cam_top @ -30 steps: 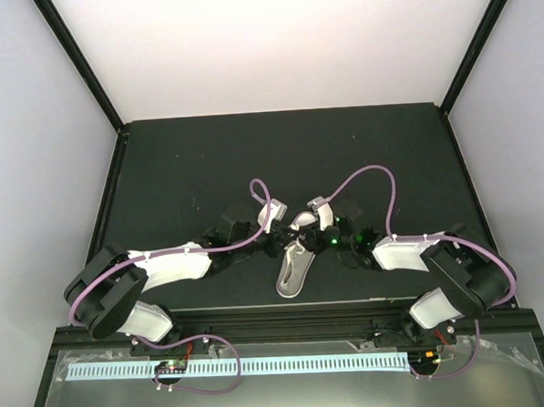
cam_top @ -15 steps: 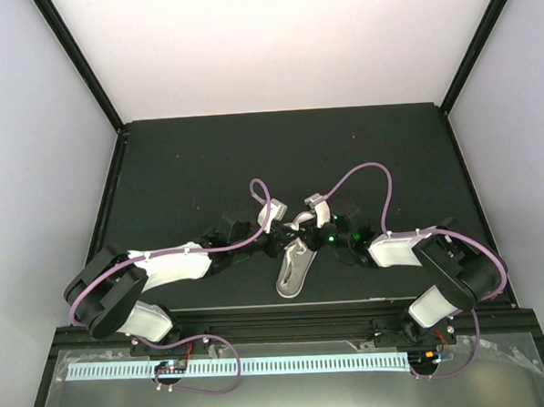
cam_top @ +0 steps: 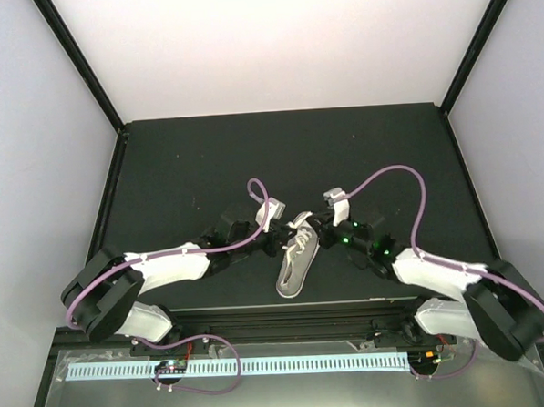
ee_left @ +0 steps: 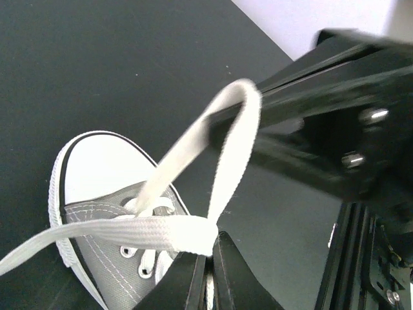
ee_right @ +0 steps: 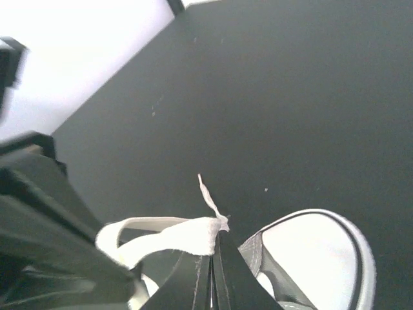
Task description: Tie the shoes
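The grey sneaker (cam_top: 293, 264) with white sole and toe cap lies near the table's front edge, between the two arms. My left gripper (cam_top: 276, 240) is shut on a white lace; in the left wrist view the lace (ee_left: 187, 234) is folded at the fingertips (ee_left: 208, 255) and loops up over the shoe (ee_left: 103, 213). My right gripper (cam_top: 321, 230) is shut on the other lace; in the right wrist view that lace (ee_right: 169, 234) forms a loop at the closed tips (ee_right: 213, 252), with the white toe cap (ee_right: 319, 255) at lower right.
The black table (cam_top: 188, 171) is bounded by white walls at the back and sides. Purple cables (cam_top: 389, 175) arch above both wrists. The black front rail (cam_top: 287, 317) runs just below the shoe.
The right arm has swung out to the right and its gripper has drawn away from the shoe, pulling its lace. The left gripper stayed almost where it was.
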You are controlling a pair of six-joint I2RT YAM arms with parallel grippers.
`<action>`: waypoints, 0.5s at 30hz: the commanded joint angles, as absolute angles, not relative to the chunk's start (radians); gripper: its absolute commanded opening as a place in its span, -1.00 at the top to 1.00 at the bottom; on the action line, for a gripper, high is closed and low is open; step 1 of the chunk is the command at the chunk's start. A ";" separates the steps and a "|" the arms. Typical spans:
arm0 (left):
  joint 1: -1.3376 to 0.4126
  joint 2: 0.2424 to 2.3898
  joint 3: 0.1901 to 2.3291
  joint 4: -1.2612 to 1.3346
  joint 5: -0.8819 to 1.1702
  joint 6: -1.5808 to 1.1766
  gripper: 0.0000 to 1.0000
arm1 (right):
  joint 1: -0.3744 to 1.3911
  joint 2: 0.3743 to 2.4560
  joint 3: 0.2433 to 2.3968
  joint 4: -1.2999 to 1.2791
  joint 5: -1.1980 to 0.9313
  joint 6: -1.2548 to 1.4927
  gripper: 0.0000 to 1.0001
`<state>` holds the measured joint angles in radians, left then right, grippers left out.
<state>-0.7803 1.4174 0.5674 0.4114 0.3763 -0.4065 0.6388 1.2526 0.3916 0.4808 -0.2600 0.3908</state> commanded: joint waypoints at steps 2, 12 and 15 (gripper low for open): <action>-0.782 1.406 0.576 0.415 0.346 -0.407 0.97 | 0.642 1.022 0.357 0.309 -0.184 0.350 0.97; -0.783 1.429 0.611 0.397 0.389 -0.370 0.97 | 0.644 0.876 0.522 -0.201 -0.512 0.324 0.97; -0.782 1.434 0.618 0.394 0.401 -0.359 0.97 | 0.660 0.881 0.526 -0.229 -0.630 0.346 0.97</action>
<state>-0.7803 1.4197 0.5739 0.4080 0.3721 -0.3923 0.6415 0.8909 0.4942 -0.0807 -0.4286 0.3416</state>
